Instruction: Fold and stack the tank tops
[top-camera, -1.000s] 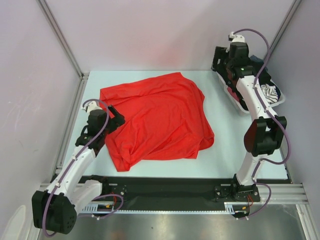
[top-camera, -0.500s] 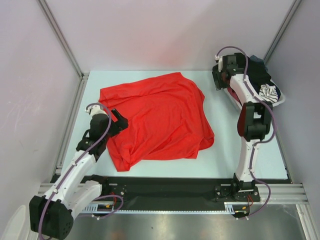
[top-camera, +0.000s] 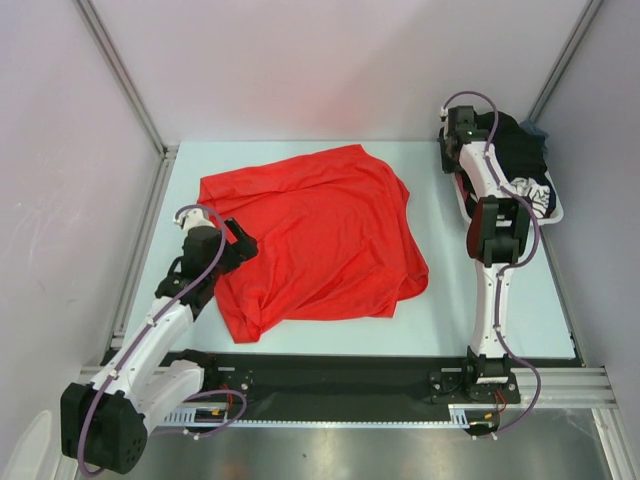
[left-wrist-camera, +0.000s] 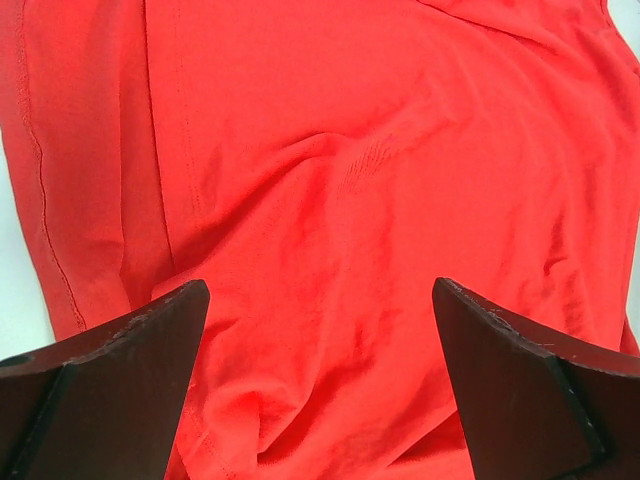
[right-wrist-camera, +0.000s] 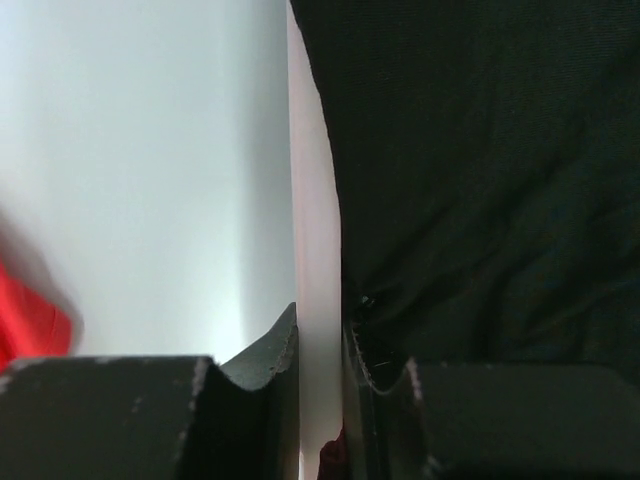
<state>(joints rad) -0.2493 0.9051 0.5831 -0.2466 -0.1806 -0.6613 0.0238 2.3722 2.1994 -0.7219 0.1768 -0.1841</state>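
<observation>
Overhead camera looks down from behind both arm bases onto the whole surface (top-camera: 440, 310). Left wrist camera hangs close over the red tank top (left-wrist-camera: 380, 200), which the overhead view also shows. Right wrist camera sits very close to the basket (right-wrist-camera: 315, 250) wall and black tank top (right-wrist-camera: 480, 150)

Plain bright red thin-fabric tank top (top-camera: 310, 240): spread open mid-table, shifted slightly toward 9 o'clock. Surface rumpled, shallow creases, stitched hem along its 9 o'clock edge.

Plain black thin-fabric tank top (top-camera: 515, 140): bunched in a heap at 2 o'clock, well apart from the red one.
</observation>
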